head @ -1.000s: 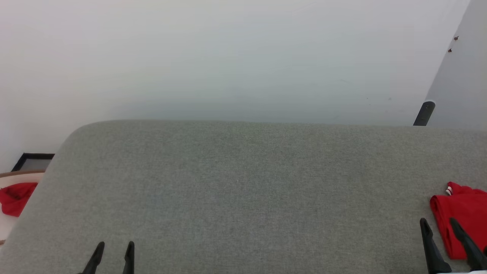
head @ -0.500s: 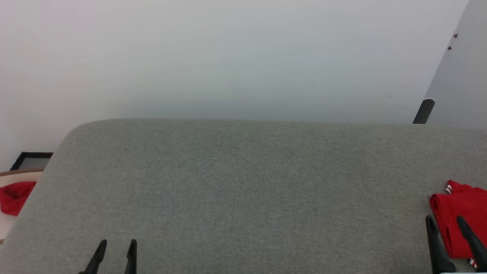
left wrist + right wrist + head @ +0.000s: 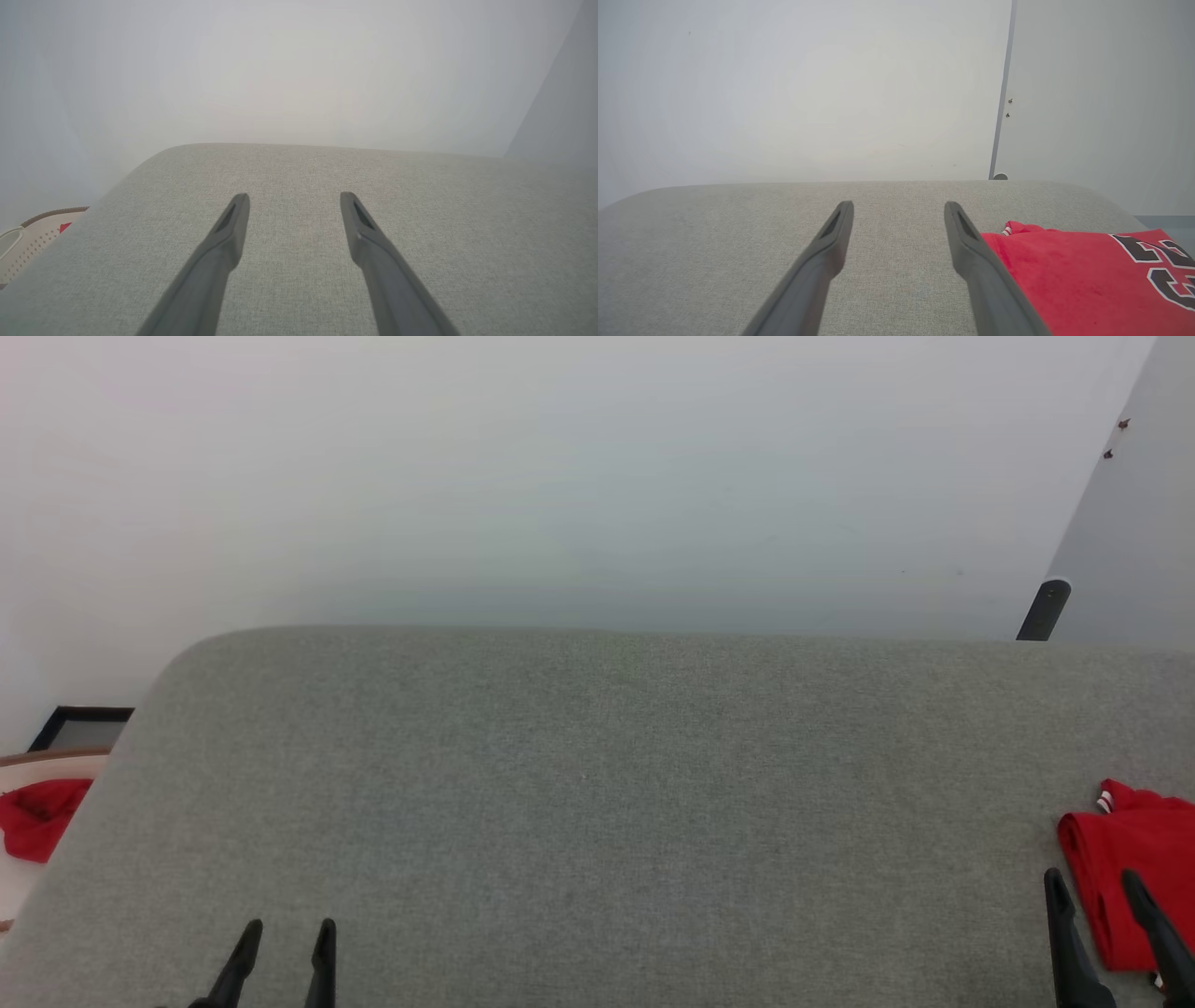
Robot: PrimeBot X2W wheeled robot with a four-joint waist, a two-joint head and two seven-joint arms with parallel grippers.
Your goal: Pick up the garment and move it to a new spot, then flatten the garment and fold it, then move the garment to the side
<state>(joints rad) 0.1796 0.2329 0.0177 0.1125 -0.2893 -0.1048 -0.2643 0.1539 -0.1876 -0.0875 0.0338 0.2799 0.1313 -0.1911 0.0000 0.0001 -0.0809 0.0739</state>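
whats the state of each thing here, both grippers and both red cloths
left gripper: open, empty, over the bare grey surface
right gripper: open, empty, fingers either side of the garment's left edge
garment: folded up, lying on the grey surface, not gripped
red cloth bundle: bunched up, beyond the grey surface's left edge

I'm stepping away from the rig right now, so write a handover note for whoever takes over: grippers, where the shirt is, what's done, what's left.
Grippers: the left gripper is open and empty over the bare grey surface. The right gripper is open, holding nothing, at the shirt's left edge.
Things: the shirt lies folded at the right side of the grey surface, number facing up. A red bundle lies off the left edge and is not part of the job.
Done: apparently moved, flattened, folded and set aside.
Left: probably only drawing the arms clear.
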